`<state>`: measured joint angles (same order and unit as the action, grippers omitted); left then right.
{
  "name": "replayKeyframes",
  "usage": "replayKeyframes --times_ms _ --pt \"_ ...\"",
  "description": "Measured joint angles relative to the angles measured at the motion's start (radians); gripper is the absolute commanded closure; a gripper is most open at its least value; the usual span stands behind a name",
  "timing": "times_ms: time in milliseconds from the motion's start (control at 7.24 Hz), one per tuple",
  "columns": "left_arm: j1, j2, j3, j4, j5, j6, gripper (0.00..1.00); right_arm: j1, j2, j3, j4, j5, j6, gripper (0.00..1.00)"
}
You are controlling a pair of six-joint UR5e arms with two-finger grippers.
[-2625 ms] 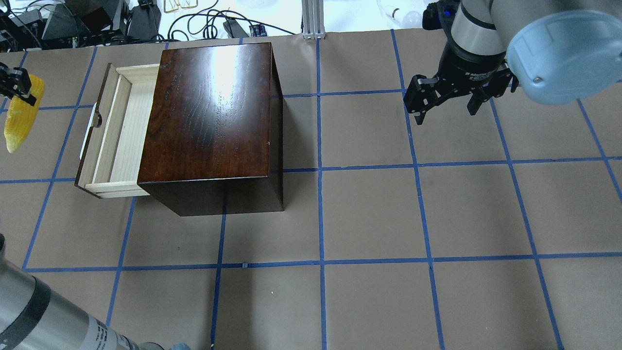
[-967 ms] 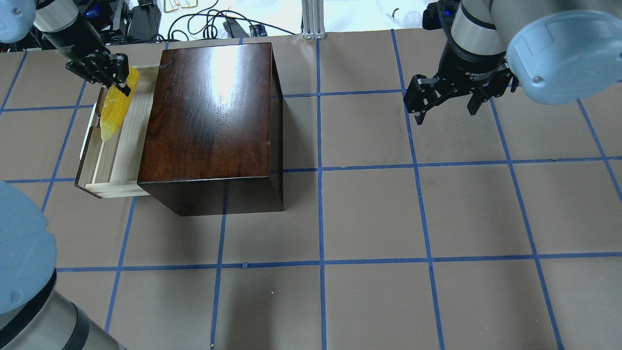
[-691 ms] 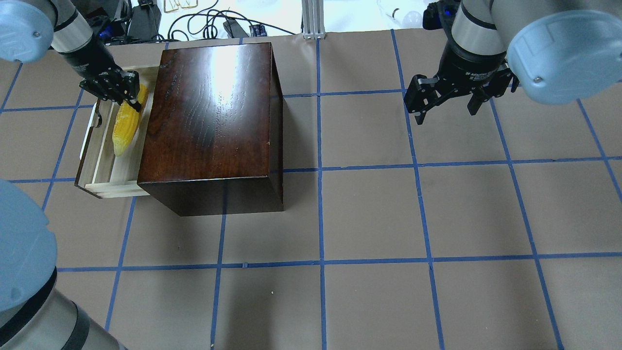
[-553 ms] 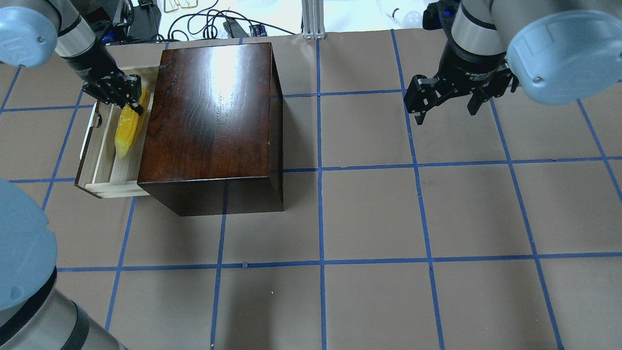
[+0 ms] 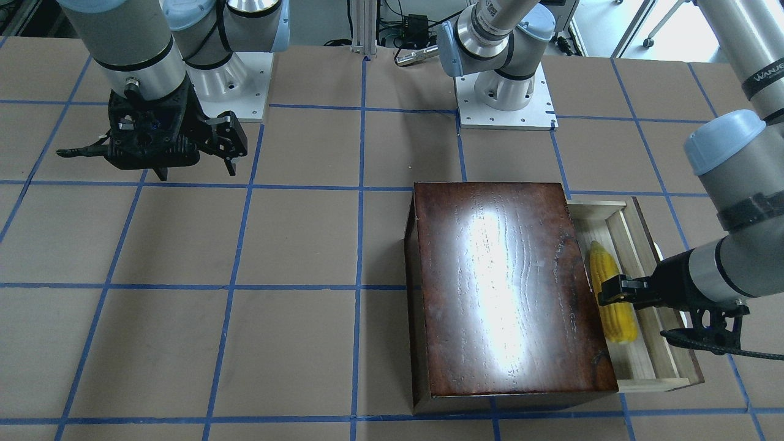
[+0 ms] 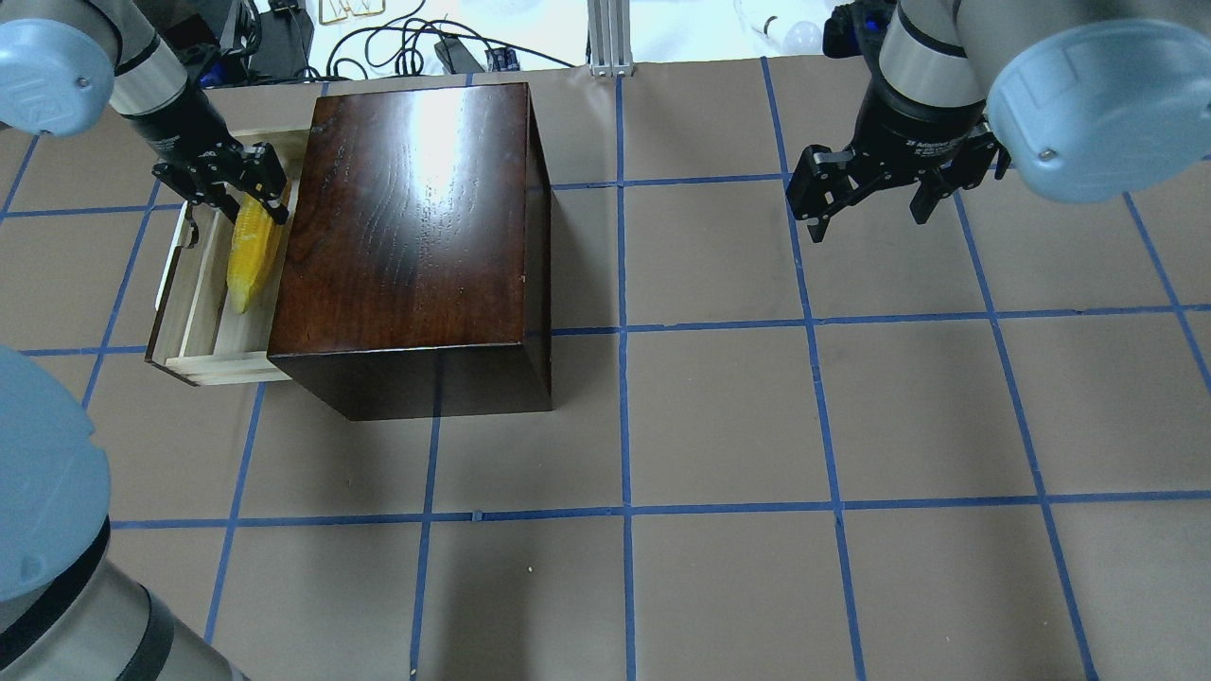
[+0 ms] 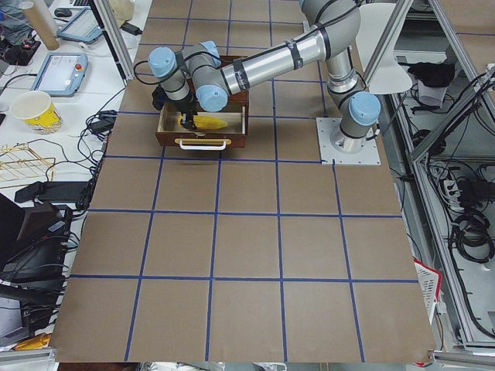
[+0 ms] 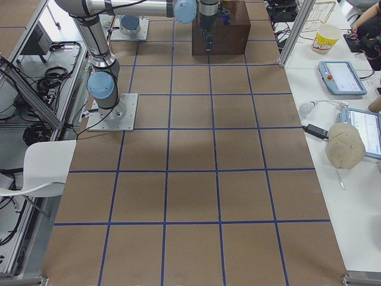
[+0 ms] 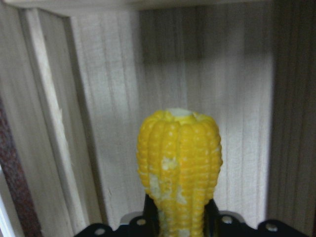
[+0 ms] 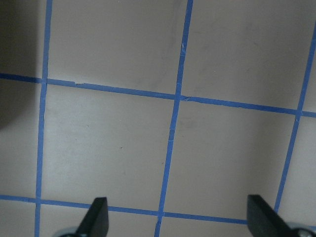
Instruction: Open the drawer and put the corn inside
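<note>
The drawer (image 6: pixel 203 357) stands pulled out of the glossy reddish-brown box (image 6: pixel 407 218). It is a shallow tray of pale, straight-grained wood with a dark front panel and a curved white handle (image 6: pixel 168 270). The corn (image 6: pixel 251 248) sits down inside the tray, lengthwise and just beside the box's wall. It is a bumpy yellow cob, its rows of kernels tapering to a point at the end away from the gripper. Whether it lies flat on the tray floor I cannot tell.

The left gripper (image 6: pixel 238 197) is opening to let go of the cob's blunt end, and in the wrist view its black fingers (image 9: pixel 150 217) sit at both sides. The right gripper (image 6: pixel 870 213) hangs well apart over the brown paper table (image 6: pixel 719 416) with its blue tape grid, its jaws spread wide with nothing between them.
</note>
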<state>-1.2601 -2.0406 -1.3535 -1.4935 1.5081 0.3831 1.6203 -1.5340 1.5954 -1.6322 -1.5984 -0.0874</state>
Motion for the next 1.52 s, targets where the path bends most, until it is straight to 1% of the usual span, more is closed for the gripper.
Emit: replayKeyframes --times_ms 414,553,829,1105,1520 --pt "-0.004 0.025 0.008 -0.009 0.01 -0.006 0.0 0.001 0.0 0.0 0.0 0.0 0.0 0.0" --pt "-0.012 0.039 0.015 -0.009 0.011 -0.033 0.0 0.001 0.0 0.0 0.0 0.0 0.0 0.0" --pt "-0.023 0.07 0.066 -0.031 0.028 -0.083 0.0 0.001 0.0 0.0 0.0 0.0 0.0 0.0" --pt "-0.064 0.108 0.1 -0.075 0.044 -0.096 0.0 0.001 0.0 0.0 0.0 0.0 0.0 0.0" --pt "-0.146 0.165 0.097 -0.107 0.037 -0.155 0.0 0.001 0.0 0.001 0.0 0.0 0.0 0.0"
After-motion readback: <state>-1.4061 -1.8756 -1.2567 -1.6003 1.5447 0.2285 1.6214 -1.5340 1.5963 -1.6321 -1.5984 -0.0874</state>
